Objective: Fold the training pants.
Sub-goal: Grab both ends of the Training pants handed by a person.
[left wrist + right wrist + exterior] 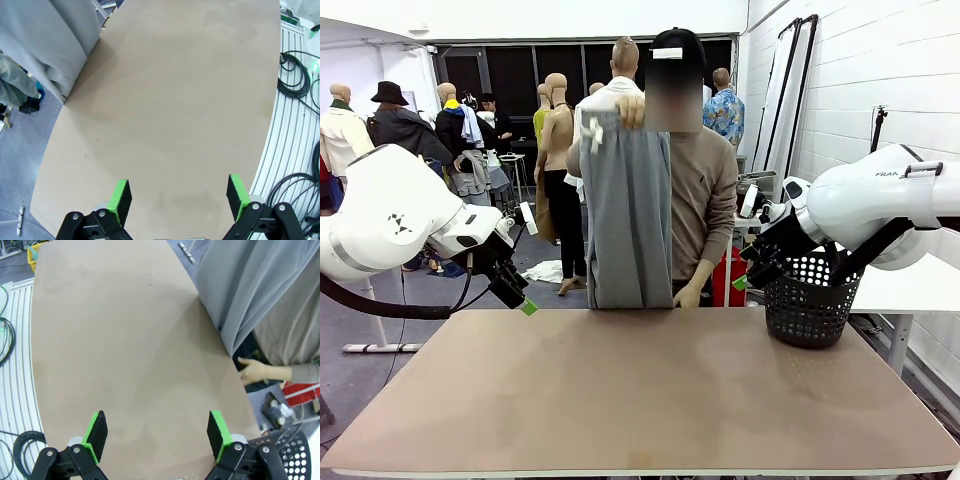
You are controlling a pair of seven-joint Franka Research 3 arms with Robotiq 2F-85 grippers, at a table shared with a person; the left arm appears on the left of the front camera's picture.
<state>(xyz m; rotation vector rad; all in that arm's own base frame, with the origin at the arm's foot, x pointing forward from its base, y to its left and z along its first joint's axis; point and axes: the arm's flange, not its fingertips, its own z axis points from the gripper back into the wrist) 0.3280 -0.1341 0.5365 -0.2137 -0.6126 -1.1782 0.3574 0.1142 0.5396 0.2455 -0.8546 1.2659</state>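
One pair of grey pants (628,210) hangs in the air at the table's (640,400) far edge, well away from both claws. A person across the table holds it up, one hand (631,110) pinching the waistband and the other hand (690,296) down by the leg ends. Its long axis runs straight up and down, with the waistband and white drawstring on top and the leg ends at the tabletop's far edge (whether they touch the table is hard to tell). The legs seem to lie one over the other, so the cloth reads as a single narrow panel.

A black perforated basket (810,300) stands on the table's right far corner, its upper part crossed by the right arm. The pants cover much of the person's torso.

The left claw (523,300) hovers over the table's left side, jaws spread wide and empty. The right claw (748,275) hangs just beside the basket, equally wide and empty. In each wrist view, bare tabletop lies between the green pads.
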